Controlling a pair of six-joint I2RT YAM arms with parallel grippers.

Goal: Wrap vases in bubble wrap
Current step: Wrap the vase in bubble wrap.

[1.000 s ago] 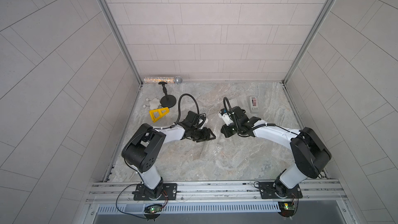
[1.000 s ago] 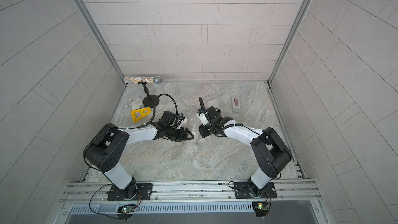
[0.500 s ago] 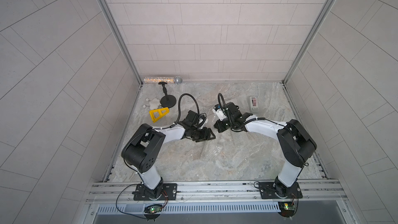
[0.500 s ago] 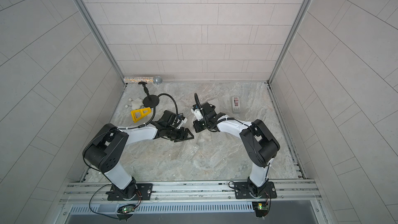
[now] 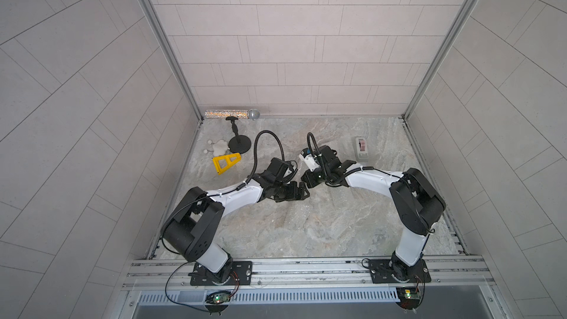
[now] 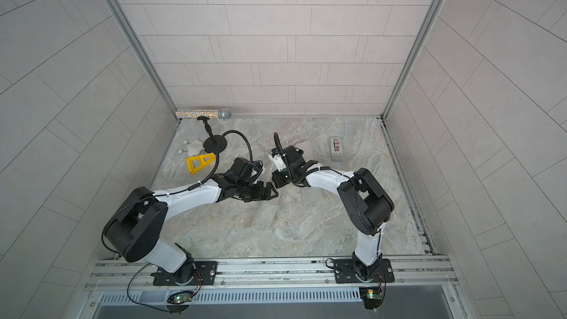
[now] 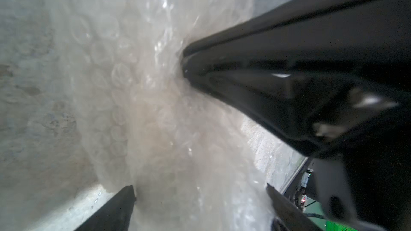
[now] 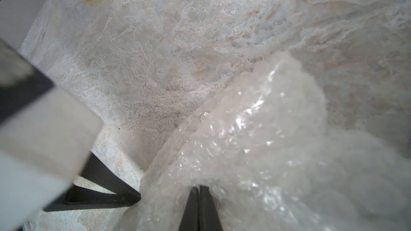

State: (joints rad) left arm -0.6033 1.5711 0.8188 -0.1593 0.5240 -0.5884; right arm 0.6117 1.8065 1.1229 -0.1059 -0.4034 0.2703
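Crumpled, clear bubble wrap (image 8: 255, 141) lies bunched on the marble table (image 5: 322, 228) between my two arms. My right gripper (image 8: 199, 188) is shut on a fold of it; the left wrist view shows the same gripper (image 7: 185, 63) pinching the bubble wrap (image 7: 144, 85). My left gripper (image 7: 200, 191) is open, its fingertips (image 7: 130, 193) wide apart on either side of the bunch. In both top views the left gripper (image 5: 302, 193) (image 6: 271, 191) and right gripper (image 5: 305, 177) (image 6: 274, 179) almost meet at mid-table. No vases are seen in any view.
At the back left are a yellow triangular piece (image 5: 226, 163), a black stand (image 5: 237, 145), small white pieces (image 5: 219, 148) and a glittery microphone (image 5: 233, 114) against the wall. A grey tape dispenser (image 5: 362, 148) sits at the back right.
My right gripper has moved left, close to the left gripper, staying shut on the wrap. My left gripper's jaws have spread wider.
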